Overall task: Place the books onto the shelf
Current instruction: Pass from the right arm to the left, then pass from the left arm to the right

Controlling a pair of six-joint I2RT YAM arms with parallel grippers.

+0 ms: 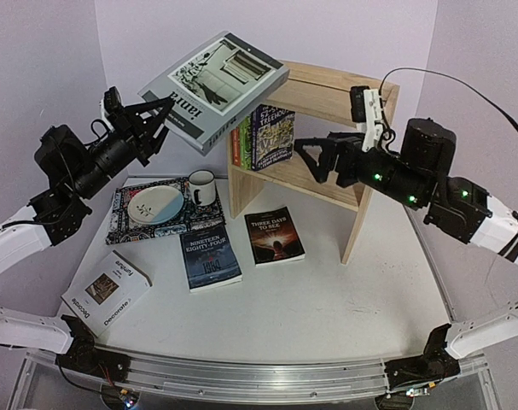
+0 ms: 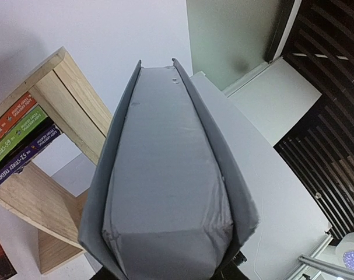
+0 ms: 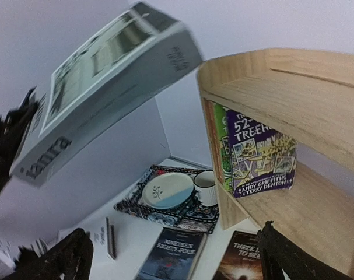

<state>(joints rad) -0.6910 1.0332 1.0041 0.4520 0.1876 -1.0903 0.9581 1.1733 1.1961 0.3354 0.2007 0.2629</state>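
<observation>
Grey book aloft, tilted, at shelf top corner | left jaws clamped on its end; right jaws wide, empty | step: lifted, not yet shelved | next: turn upright, slot beside paperbacks

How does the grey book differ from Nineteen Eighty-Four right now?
Pose: the grey book is tilted in the air, gripped at one end by the left end effector; Nineteen Eighty-Four lies flat on the table, cover up.
Look: the grey book has a photo cover; Nineteen Eighty-Four is dark blue.
Build: the grey book looks thicker than Nineteen Eighty-Four.
Shared: neither is on the shelf yet.
</observation>
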